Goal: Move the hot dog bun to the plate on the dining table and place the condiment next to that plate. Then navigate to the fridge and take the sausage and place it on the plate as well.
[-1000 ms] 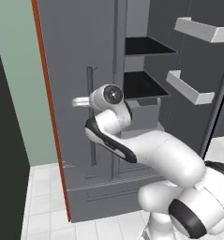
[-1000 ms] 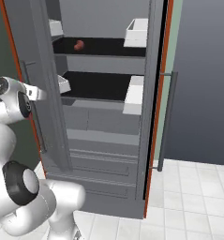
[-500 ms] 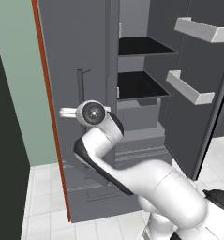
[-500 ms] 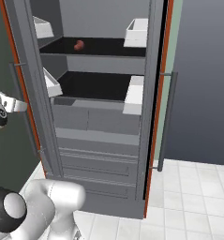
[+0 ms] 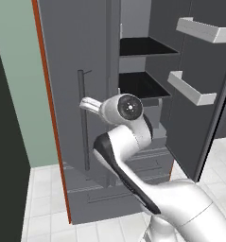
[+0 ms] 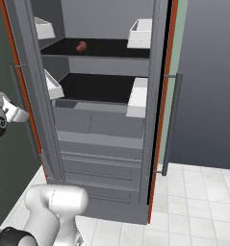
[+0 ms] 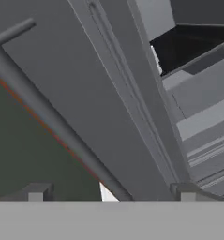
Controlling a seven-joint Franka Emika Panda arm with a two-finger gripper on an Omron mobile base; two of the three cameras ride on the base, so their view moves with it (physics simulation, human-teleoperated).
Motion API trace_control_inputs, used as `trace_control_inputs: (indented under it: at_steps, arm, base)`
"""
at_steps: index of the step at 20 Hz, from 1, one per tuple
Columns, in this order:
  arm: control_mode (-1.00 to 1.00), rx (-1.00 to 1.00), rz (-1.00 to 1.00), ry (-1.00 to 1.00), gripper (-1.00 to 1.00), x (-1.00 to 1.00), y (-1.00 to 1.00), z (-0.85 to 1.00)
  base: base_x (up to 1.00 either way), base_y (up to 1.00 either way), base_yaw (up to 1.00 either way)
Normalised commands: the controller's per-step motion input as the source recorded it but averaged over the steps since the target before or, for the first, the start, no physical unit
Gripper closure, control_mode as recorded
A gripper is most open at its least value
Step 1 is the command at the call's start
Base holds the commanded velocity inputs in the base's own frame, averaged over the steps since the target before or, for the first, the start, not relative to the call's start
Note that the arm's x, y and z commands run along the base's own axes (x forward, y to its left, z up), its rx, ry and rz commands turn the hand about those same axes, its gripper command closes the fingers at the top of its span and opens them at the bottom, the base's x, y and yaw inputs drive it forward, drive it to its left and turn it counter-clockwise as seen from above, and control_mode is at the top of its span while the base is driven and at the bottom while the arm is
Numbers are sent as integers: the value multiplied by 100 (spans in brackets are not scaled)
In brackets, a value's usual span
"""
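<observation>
While the jaws (image 7: 108,190) stand open beside the fridge (image 6: 107,129) door handle (image 5: 82,118), the sausage (image 6: 81,46) lies on the upper shelf, inside and higher.

The left base view looks from behind the arm's left side, forward and slightly down at the fridge (image 5: 133,71), close enough that the arm's elbow covers the lower middle. The right base view looks from behind the arm's right side at the same open fridge (image 6: 102,120), straight into its black shelves. Both share the shelves, the drawers below and the tiled floor (image 6: 198,202). The hand view sits very close, rolled, looking along the fingers (image 7: 36,191) at the long handle (image 7: 52,117) running between them, with shelves beyond the far fingertip.
</observation>
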Motion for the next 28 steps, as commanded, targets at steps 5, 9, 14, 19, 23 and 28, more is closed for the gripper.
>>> trace_control_inputs:
  at_steps: [5, 9, 14, 19, 23, 28]
  arm:
    - [-100, 31, 0, 19, -100, 1, -89, 20]
    - [-100, 35, 4, 17, -100, 23, -81, 16]
    - [-100, 37, 10, 12, -100, 47, -50, 18]
    - [-100, 33, 7, 10, -100, 64, -5, 26]
    - [-100, 22, 4, 14, -100, 59, 4, 35]
    - [-100, 11, 6, 16, -100, 54, 19, 27]
  base:
    - [0, 0, 0]
    - [0, 0, 0]
    - [0, 0, 0]
    - [0, 0, 0]
    - [0, 0, 0]
    - [0, 0, 0]
